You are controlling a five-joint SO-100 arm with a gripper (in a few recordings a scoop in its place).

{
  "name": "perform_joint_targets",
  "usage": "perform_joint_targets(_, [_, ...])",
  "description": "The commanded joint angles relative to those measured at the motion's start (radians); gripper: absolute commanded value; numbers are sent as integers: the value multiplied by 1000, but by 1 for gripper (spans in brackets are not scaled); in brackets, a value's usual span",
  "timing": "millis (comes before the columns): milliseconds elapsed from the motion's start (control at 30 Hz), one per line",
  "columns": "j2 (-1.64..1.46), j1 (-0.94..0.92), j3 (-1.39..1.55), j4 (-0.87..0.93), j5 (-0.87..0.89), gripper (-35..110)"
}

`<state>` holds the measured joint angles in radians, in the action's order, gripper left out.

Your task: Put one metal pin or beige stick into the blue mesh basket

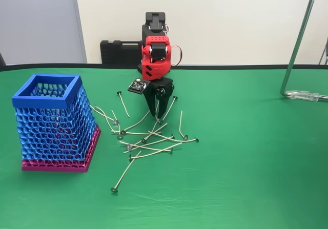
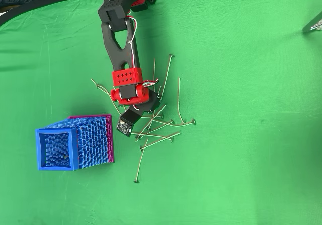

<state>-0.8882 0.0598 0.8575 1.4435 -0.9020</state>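
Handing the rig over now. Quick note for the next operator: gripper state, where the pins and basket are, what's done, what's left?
Gripper: pointing down into the far side of the pin pile, tips at cloth level among the pins; whether it has closed on one cannot be told.
Pins: loose, criss-crossed heap on the green cloth, one stray nearest the camera in the fixed view.
Blue mesh basket: upright, left of the pile in the fixed view, apart from the pins. No pin visible inside.
Done: arm is over the pile.
Left: grasp one pin, lift, carry to the basket, drop it in.
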Motion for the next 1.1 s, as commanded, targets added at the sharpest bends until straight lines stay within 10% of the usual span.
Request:
perform_joint_targets(0, [-5, 5, -61, 2, -9, 14])
perform_joint_targets(1067, [69, 48, -100, 2, -8, 13])
